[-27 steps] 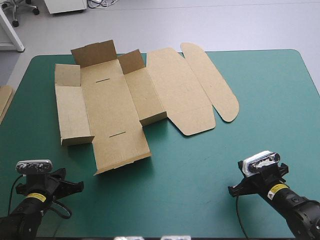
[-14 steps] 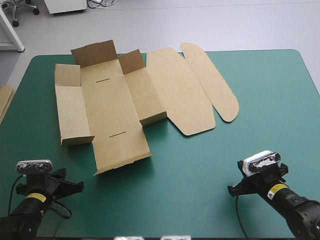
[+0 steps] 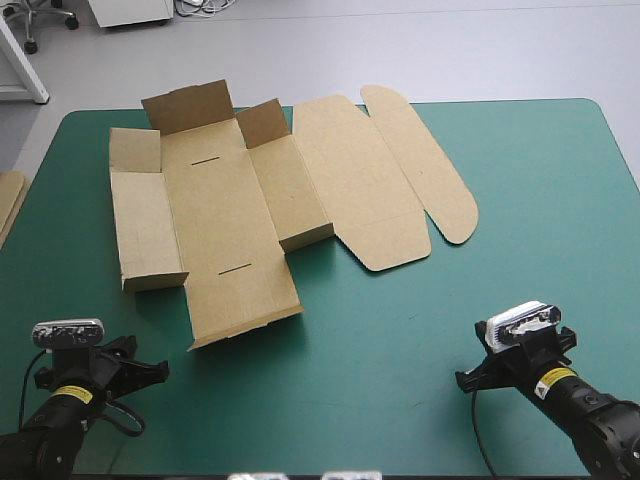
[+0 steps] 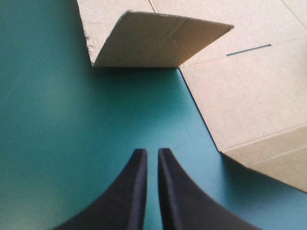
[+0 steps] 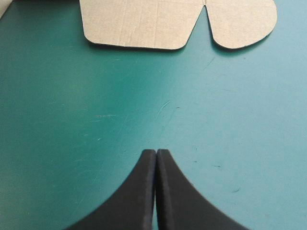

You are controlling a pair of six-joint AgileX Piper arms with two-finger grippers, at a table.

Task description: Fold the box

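Black fingers of the left gripper [image 4: 152, 152] stood almost pressed together w/ a thin slit between, holding nothing, over the teal-green cover [image 3: 400, 330] by the near edge; the right gripper [image 5: 156, 152] was fully pressed together, also empty. Ahead of both, well apart, the brown box [image 3: 230, 210] lay mostly flat at far left-centre, some flaps tilted up, rounded lid flaps to the right. More board [image 3: 8, 200] showed at the left edge.

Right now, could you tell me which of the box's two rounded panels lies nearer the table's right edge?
The narrow tongue-shaped panel, the box's outermost; the broader rounded panel lies between it and the rest of the box.
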